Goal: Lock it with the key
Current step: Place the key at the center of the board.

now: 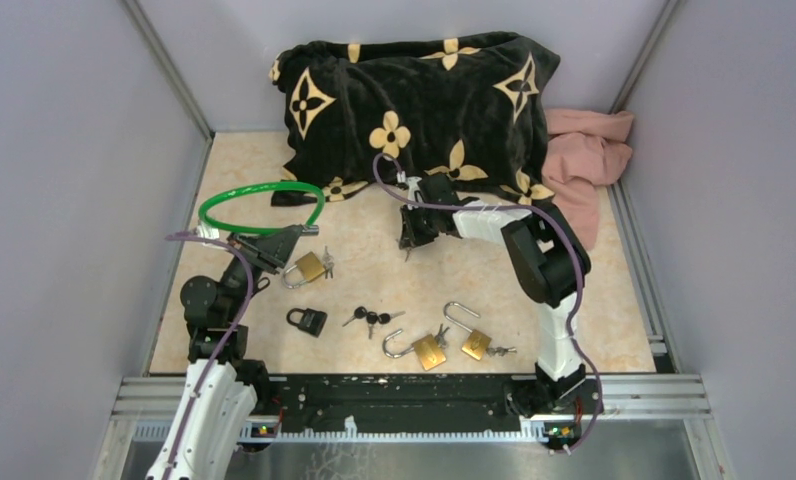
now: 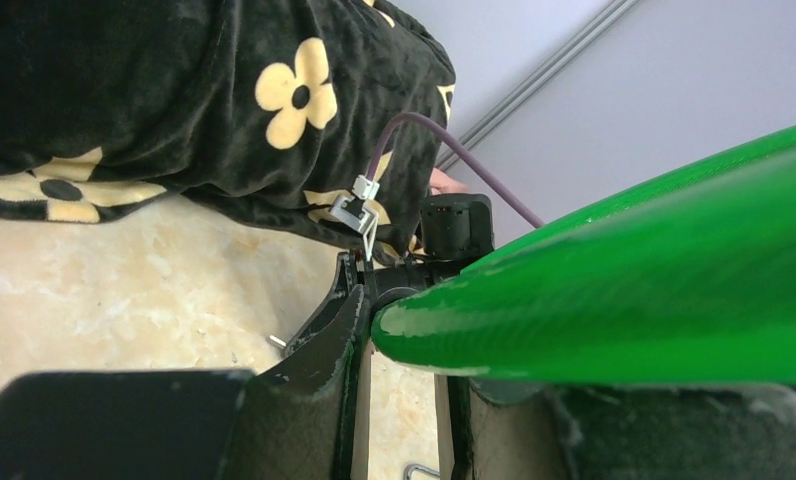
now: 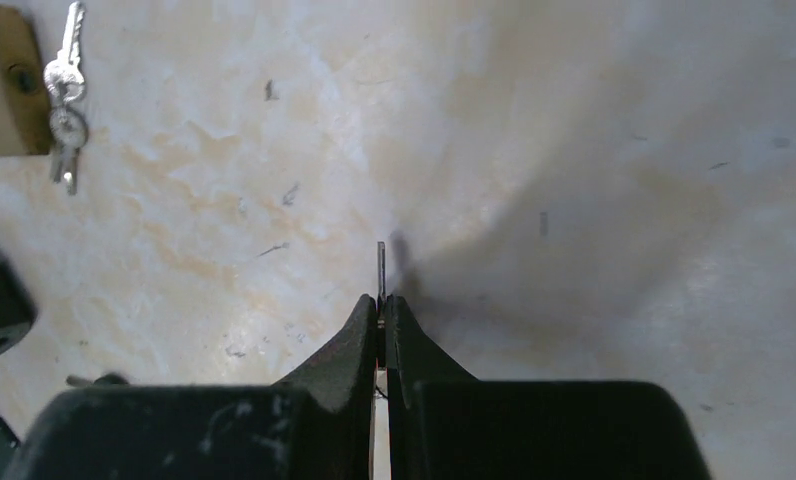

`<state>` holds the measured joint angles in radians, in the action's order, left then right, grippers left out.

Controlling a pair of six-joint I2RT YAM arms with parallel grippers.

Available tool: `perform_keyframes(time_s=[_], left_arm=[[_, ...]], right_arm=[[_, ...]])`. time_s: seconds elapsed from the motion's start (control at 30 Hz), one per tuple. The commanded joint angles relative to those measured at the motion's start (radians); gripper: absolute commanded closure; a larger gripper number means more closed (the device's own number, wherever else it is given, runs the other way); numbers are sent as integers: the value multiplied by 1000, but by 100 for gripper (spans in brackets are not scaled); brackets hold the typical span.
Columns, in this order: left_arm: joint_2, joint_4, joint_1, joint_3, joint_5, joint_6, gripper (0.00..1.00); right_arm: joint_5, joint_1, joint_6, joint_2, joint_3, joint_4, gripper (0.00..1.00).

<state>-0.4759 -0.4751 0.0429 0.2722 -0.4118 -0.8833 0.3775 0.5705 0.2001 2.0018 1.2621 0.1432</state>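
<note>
**Right gripper (image 1: 411, 238) pinches the key (image 3: 381, 265); left gripper (image 1: 274, 248) holds the green cable lock (image 1: 206, 212)**

The right wrist view shows the key best. It is a thin blade standing edge-on, clamped between the nearly closed fingers and sticking straight out past their tips. From above only its tip can be made out, below the fingers.

The left wrist view shows the green cable crossing between the left gripper's fingers, gripped there. The right gripper is visible beyond it, in front of the black flowered blanket (image 2: 154, 110).

The right forearm runs from its elbow at 3 o'clock toward the middle of the surface (image 1: 374, 280). Its gripper is tipped downward, so the key's long axis points at the surface. The left arm rises from 7 o'clock, with its gripper aimed toward 3 o'clock. A brass padlock (image 1: 309, 268) with keys lies just beside it.
</note>
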Motion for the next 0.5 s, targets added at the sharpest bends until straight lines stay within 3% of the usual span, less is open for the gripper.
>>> perform_keyframes(time_s=[0.0,0.1,0.2,0.33,0.47], left_arm=[[24,-36,-6,12,23,16,100],[29,-34,-5,8,27,18,100],[33,-32,-6,4,30,20,100],[40,-32,-6,1,32,20,100],[43,-33,-6,0,31,18,100]], right_arm=[[-82,-12,26,11,101,42,98],[-117,-12,-19,-24,123,92,67],[-134,-5,-75,-103,153,143,29],[-82,90,-261,-316,126,91,16],[163,229,-446,-566,-40,-164,2]])
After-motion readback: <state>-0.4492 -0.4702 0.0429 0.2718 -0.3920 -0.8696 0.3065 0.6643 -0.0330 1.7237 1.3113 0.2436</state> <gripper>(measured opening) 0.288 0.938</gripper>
